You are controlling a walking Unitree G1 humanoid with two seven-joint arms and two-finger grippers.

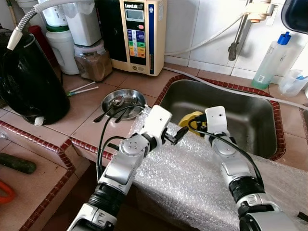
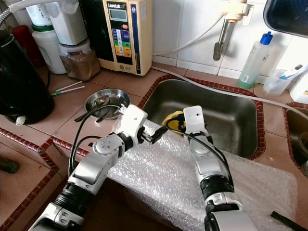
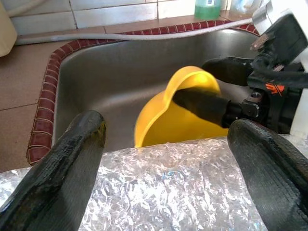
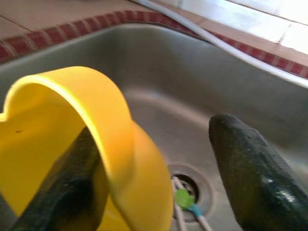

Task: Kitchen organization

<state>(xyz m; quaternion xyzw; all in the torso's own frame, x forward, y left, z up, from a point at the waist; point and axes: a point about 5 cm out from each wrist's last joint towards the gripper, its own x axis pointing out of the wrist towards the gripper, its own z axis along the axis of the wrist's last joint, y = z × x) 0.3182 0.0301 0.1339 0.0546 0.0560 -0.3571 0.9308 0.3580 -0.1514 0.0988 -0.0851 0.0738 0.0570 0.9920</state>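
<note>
Yellow cup (image 3: 166,118) tilted inside the steel sink (image 1: 240,113), at the near-left wall, about 7 o'clock of the basin, just beyond the sheet of bubble wrap (image 1: 187,178) draped over the counter's front edge. Right gripper (image 4: 154,168) reaching down into the sink from 6 o'clock, fingers spread apart: one black finger (image 4: 62,187) inside the cup against its wall, the other (image 4: 255,178) outside in free air above the drain (image 4: 185,185); not clamped on the rim. Green and blue scrap lying in the drain opening.

Left gripper (image 3: 168,168) hovering over the bubble wrap at 9 o'clock of the cup, pointing toward it, fingers wide apart and holding nothing; cup seen between them from the left wrist.

On the tiled counter at 10 o'clock of the sink: small metal dish (image 1: 122,100) with utensils in it, a pair of chopsticks (image 1: 82,89) beyond, black kettle (image 1: 29,82) far left. At 11 o'clock against the wall, cream water ioniser (image 1: 139,33) and a jar of brown powder (image 1: 94,62). At 2 o'clock behind the sink, clear bottle with blue cap (image 1: 272,60). White hose (image 1: 231,86) running along the sink's far rim
</note>
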